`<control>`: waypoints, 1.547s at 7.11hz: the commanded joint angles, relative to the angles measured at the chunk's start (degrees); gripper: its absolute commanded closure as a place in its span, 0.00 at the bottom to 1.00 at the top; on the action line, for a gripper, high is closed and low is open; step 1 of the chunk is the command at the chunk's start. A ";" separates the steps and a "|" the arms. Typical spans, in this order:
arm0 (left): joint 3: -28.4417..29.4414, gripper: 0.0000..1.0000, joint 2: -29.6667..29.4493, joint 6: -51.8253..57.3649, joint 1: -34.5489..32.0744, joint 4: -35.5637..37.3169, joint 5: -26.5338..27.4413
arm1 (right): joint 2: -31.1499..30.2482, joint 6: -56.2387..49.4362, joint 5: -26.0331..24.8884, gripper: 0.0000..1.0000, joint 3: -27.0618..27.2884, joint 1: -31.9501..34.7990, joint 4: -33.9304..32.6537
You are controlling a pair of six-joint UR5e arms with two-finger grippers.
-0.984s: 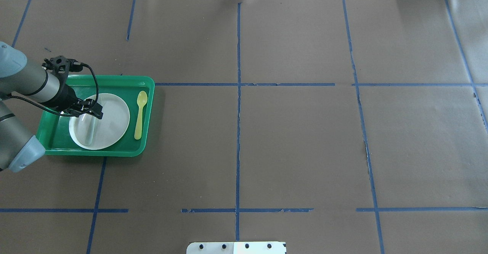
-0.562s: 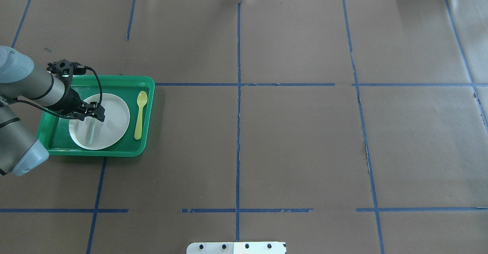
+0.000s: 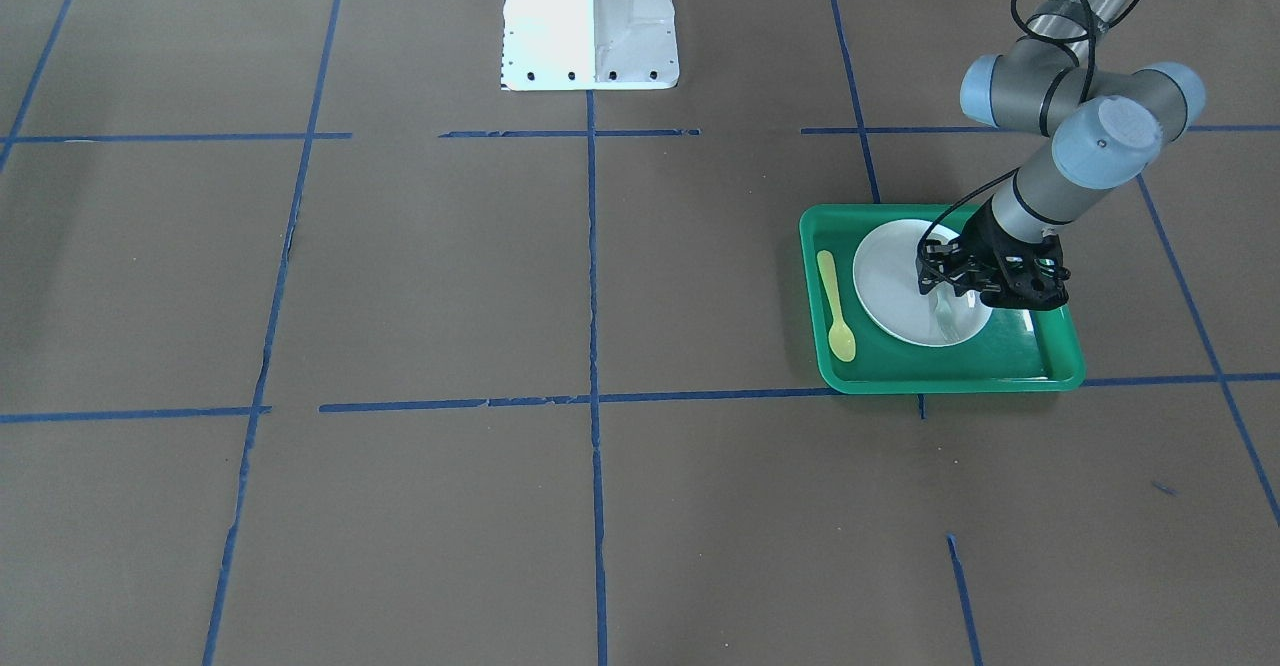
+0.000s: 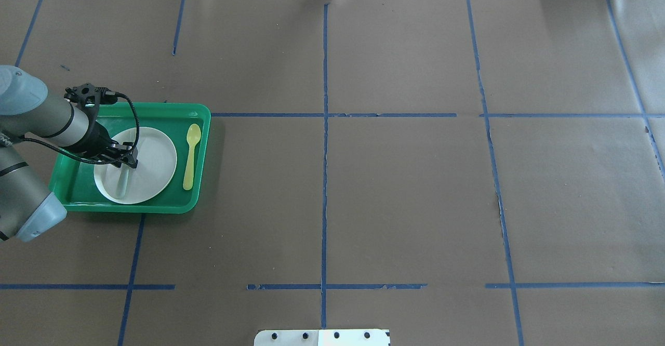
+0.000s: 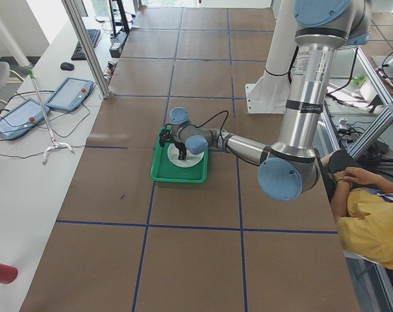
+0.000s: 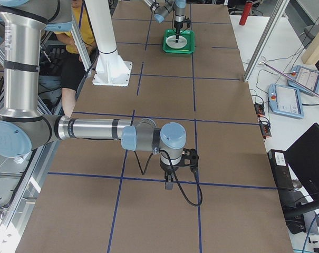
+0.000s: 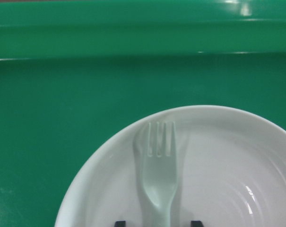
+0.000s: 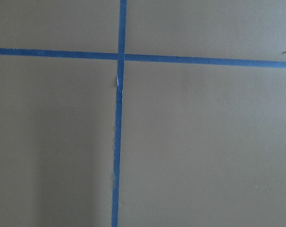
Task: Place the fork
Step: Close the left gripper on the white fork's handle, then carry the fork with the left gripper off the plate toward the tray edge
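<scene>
The fork (image 7: pixel 158 179) lay flat on the white plate (image 7: pixel 237 189), off the plate's centre, its short tines reaching nearly to the plate's rim. The left claw (image 7: pixel 158 223) hung low over the plate, open. Its two dark fingertips (image 7: pixel 120 223) stood one on each side of the fork's handle. A strip of bare plate showed between each tip and the plastic, so nothing was gripped.

The plate sat inside a green tray (image 7: pixel 133 38), whose floor showed around the plate. A yellow spoon (image 4: pixel 191 156) lay on the tray floor just beside the plate, on the side away from the left arm. It did not touch the plate and ran roughly parallel to the fork. The tray rested on the brown surface (image 4: pixel 405 195), which was marked with blue tape lines (image 8: pixel 118 142).

The right claw (image 6: pixel 170 183) pointed down at the surface well apart from the plate, toward the surface's opposite end. Whether it was open or closed could not be told, since its wrist camera showed only surface and tape.
</scene>
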 commanded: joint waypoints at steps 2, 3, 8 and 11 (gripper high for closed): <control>-1.53 1.00 0.70 0.09 -0.25 0.07 0.09 | 0.00 -0.02 0.04 0.00 0.00 0.00 0.00; -5.02 1.00 1.93 0.78 -1.03 0.07 0.09 | 0.00 -0.02 -0.05 0.00 0.00 0.00 0.00; -1.55 1.00 5.29 10.19 -4.55 -0.37 -0.09 | 0.00 0.07 0.04 0.00 0.00 0.00 0.00; -0.22 1.00 3.71 10.28 -8.94 -0.20 -0.35 | 0.00 -0.02 0.04 0.00 0.00 0.00 0.00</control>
